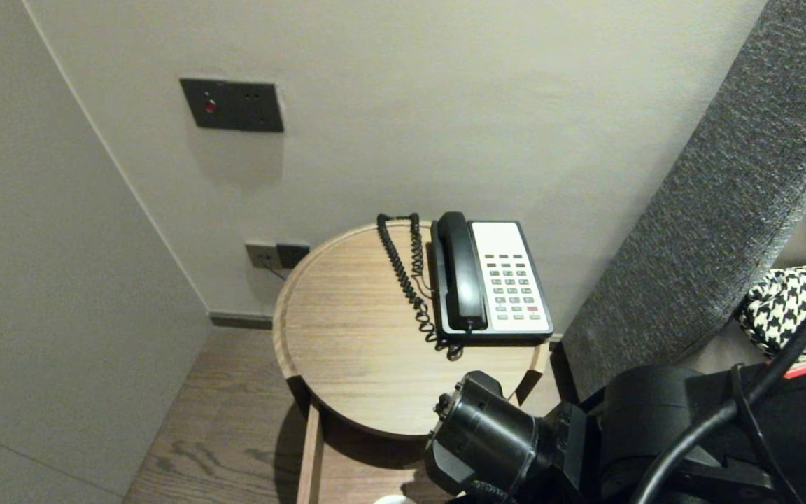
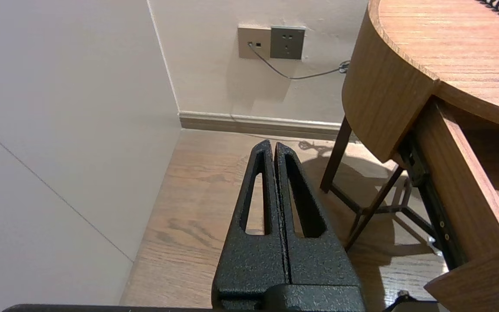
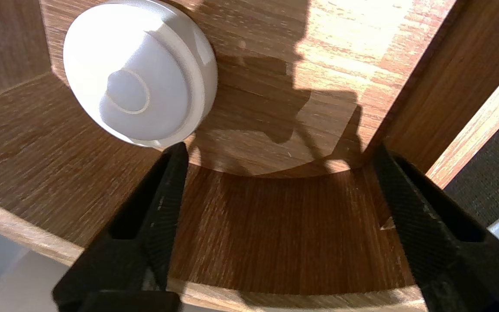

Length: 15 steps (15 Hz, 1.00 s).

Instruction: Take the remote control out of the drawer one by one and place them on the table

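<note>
Right gripper: fingers spread wide, holding nothing. Between them the right wrist view shows only the curved wooden wall of the open drawer. It hangs over the drawer's inside.

White round disc: lies flat on the drawer floor in the upper left of the right wrist frame, with a raised round bump at its middle. One black fingertip sits just beside the disc's rim (contact or not, cannot tell). The other fingertip is well apart from it, close to the drawer's side wall at mid right of that frame.

In the head view the right arm fills the lower centre and lower right. The disc shows there only as a white sliver at the bottom edge.

Left gripper: fingers pressed together with nothing between them. It is parked above the wood floor, apart from the table leg, at lower centre of the left wrist frame.

Other things:
- Round wooden table at the centre of the head frame, with the drawer pulled out from under it.
- Telephone on the table's upper right part, handset in its cradle, coiled cord looping just to the left of it.
- Wall sockets low on the wall behind the table.
- Dark switch panel at upper left.
- Grey headboard leaning along the right, with a houndstooth cushion at the far right.
</note>
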{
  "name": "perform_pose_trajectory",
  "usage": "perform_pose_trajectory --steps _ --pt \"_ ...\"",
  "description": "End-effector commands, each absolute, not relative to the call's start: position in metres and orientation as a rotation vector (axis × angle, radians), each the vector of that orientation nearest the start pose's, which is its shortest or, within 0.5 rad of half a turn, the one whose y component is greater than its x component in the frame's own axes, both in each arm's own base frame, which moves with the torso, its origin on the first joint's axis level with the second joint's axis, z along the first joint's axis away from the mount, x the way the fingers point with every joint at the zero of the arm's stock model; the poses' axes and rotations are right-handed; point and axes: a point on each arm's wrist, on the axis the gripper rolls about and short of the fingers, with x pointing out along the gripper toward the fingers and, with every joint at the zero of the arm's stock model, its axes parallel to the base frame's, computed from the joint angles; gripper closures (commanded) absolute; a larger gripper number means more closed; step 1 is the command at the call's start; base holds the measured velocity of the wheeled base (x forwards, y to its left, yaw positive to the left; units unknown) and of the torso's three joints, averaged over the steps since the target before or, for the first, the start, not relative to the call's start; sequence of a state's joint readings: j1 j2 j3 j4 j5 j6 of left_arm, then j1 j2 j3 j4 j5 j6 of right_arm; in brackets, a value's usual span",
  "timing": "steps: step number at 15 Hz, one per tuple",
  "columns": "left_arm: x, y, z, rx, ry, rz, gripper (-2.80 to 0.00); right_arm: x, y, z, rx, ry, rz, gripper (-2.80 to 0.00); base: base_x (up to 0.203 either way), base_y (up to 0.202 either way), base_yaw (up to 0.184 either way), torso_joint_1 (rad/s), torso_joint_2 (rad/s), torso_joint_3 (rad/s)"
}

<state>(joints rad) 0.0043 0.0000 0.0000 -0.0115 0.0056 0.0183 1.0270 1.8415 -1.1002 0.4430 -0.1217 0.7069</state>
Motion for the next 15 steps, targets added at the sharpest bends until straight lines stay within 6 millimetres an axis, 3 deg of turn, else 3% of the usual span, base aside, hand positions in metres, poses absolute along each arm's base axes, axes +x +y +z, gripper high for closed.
perform_pose_trajectory --steps 1,6,10,15 --pt "-0.023 0.000 0.077 0.018 -0.014 0.011 0.00 0.155 0.253 0.134 -0.052 1.207 0.386 -2.80 0.000 0.000 0.000 0.000 0.00 0.000" --pt "-0.023 0.000 0.077 0.018 -0.014 0.011 0.00 0.154 0.262 0.138 -0.033 1.179 0.420 -2.80 0.000 0.000 0.000 0.000 0.00 0.000" --pt "-0.023 0.000 0.077 0.018 -0.014 0.011 0.00 0.156 0.280 0.127 -0.050 1.181 0.440 -2.80 0.000 0.000 0.000 0.000 0.00 0.000" --pt "-0.023 0.000 0.077 0.018 -0.014 0.011 0.00 0.159 0.284 0.129 -0.040 1.177 0.461 -2.80 0.000 0.000 0.000 0.000 0.00 0.000"
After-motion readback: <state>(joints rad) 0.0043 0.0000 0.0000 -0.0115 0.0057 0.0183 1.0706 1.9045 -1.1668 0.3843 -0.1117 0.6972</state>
